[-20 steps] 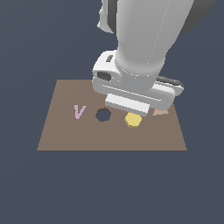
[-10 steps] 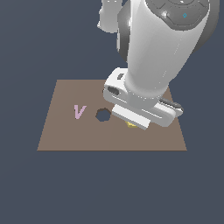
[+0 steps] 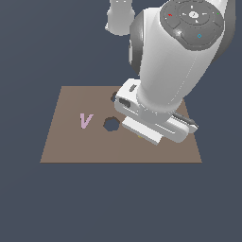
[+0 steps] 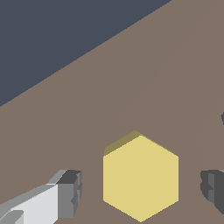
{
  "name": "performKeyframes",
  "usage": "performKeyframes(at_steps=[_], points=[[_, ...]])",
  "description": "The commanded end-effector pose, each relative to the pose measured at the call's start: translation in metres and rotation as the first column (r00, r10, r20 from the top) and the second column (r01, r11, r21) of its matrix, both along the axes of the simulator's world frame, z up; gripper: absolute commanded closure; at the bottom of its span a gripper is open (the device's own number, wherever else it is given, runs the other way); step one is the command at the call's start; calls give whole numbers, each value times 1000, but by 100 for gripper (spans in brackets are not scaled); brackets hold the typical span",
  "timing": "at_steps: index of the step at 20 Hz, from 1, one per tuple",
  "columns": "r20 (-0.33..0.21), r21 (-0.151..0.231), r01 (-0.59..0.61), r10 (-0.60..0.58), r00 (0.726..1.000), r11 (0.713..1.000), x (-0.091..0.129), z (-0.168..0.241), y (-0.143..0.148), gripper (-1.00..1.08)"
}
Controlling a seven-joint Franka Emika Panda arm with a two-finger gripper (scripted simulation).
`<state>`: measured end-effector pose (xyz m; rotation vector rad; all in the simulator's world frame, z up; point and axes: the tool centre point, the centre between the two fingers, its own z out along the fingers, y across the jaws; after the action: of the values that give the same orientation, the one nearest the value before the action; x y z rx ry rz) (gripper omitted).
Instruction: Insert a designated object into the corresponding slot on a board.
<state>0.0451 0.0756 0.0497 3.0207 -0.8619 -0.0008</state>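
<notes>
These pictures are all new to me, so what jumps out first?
In the exterior view, the big white robot arm dominates, bent low over the brown board and hiding most of the yellow hexagonal block. To its left in that view lie a dark hexagonal slot and a pink V. The wrist view shows the yellow hexagonal block flat on the board, between the open gripper's fingers, untouched.

We see the board [image 3: 71,142] as a flat, matt brown surface without grain or sheen. The yellow hexagonal block [image 4: 141,177] looks smooth and matt, like plain plastic, its side face a duller shade. The arm's shell [image 3: 175,71] reads as glossy white plastic, and the end effector [image 4: 141,188] fingertips [image 4: 70,192] are dull grey.
</notes>
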Motion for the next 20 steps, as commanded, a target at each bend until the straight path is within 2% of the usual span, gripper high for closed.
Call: performKeyframes(at_steps=[1,11,12,20], points=[[0,0,0,0,1000,1000,0,0,0,-92],[0,0,1,-1,1000,1000,0,-20,0,-92],[0,0,1,-1,1000,1000,0,-20,0,108],[0,0,1,-1,1000,1000,0,-20,0,108]])
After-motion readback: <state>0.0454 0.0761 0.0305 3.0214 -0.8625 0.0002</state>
